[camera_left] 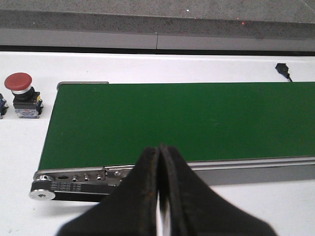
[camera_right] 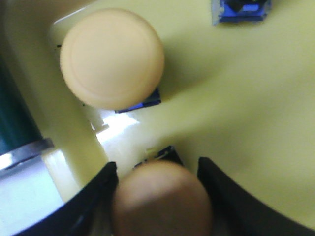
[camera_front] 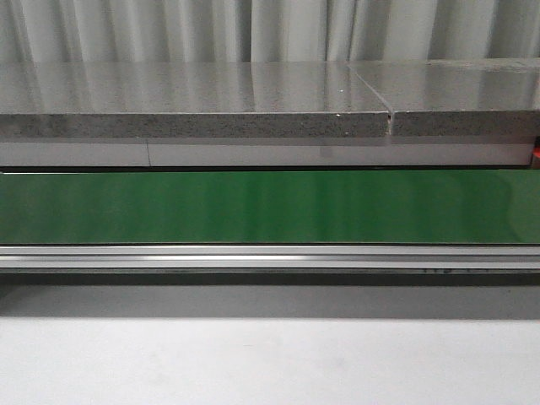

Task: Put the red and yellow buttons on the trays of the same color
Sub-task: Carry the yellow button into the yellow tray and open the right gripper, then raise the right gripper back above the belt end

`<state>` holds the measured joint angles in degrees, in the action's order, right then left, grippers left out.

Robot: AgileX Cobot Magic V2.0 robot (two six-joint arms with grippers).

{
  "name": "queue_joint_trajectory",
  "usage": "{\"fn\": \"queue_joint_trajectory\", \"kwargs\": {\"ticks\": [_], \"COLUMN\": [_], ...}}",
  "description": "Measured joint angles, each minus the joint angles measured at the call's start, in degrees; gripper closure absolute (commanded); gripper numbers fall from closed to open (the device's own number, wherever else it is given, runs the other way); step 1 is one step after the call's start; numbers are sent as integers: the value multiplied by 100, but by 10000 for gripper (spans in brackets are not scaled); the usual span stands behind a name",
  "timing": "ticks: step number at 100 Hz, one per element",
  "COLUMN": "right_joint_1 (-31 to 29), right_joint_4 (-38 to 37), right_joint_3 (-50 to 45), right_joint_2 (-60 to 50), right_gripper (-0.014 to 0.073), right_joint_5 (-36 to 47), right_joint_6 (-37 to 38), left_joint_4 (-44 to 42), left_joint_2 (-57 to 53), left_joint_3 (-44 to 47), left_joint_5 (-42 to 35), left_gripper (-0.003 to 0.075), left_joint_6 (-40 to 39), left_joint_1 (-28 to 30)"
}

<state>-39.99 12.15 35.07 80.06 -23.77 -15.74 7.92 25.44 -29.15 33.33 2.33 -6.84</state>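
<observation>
In the right wrist view, a yellow button [camera_right: 162,199] sits between the black fingers of my right gripper [camera_right: 157,164], just above the floor of the yellow tray [camera_right: 246,98]. The fingers hug its cap on both sides. A second yellow button [camera_right: 112,58] stands upright in the same tray near a corner. In the left wrist view, a red button [camera_left: 18,81] on a blue-and-black base stands on the white table beside the conveyor's end. My left gripper [camera_left: 159,147] hangs shut and empty over the belt's near rail. No red tray is in view.
The green conveyor belt [camera_left: 172,120] runs across the table and fills the front view [camera_front: 270,207]. A grey stone counter [camera_front: 194,101] lies behind it. Another blue button base [camera_right: 241,10] shows at the tray's far side. A small black cable plug [camera_left: 281,69] lies beyond the belt.
</observation>
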Motion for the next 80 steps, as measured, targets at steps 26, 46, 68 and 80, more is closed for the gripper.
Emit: {"fn": "queue_joint_trajectory", "kwargs": {"ticks": [26, 46, 68, 80], "right_joint_1": [0, 0, 50, 404], "right_joint_4": [-13, -26, -40, -75], "right_joint_3": [0, 209, 926, 1369], "right_joint_2": [0, -91, -741, -1189], "right_gripper": [-13, -13, -13, -13], "right_joint_5": [-37, -263, -951, -1237], "right_joint_6": [0, 0, 49, 67], "left_joint_4": [0, 0, 0, 0], "left_joint_2": [0, 0, 0, 0], "left_joint_3": [0, 0, 0, 0], "left_joint_5": [0, 0, 0, 0], "left_gripper": [739, 739, 739, 739], "left_joint_6": [0, 0, 0, 0], "left_joint_1": [0, 0, 0, 0]}}
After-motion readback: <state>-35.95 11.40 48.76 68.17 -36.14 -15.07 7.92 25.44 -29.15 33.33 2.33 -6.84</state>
